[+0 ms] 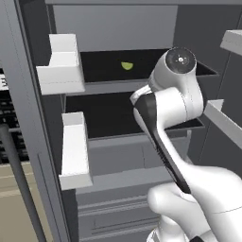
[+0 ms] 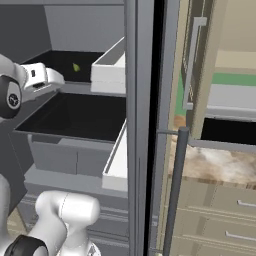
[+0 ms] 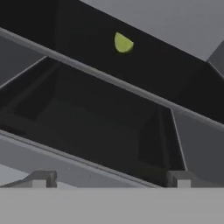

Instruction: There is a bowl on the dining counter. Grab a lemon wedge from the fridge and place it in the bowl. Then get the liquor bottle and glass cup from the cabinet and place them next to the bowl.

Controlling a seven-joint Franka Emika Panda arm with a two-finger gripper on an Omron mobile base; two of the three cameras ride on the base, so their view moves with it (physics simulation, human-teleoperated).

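Note:
The fridge [image 1: 113, 23] stands open in front of me. A small yellow-green lemon wedge [image 1: 126, 65] [image 2: 76, 67] [image 3: 123, 43] lies around the middle of its upper dark shelf. My gripper [image 3: 111, 181] is open with nothing between its fingertips [image 3: 41, 179]. It sits in front of the shelves, short of the wedge and lower than it. In the right base view my white hand [image 2: 45, 77] reaches in at the shelf's front edge. The beige cabinet [image 2: 217, 65] with its long grey bar handle is right of the fridge. The bowl, dining counter, liquor bottle and glass cup are out of view.
White door shelves [image 1: 61, 64] [image 1: 75, 151] jut out on the left door, and others [image 2: 112, 65] on the right door. A lower dark shelf [image 3: 100, 131] sits under the wedge's shelf. A marbled worktop [image 2: 220, 165] on beige drawers [image 2: 225, 210] lies right of the fridge.

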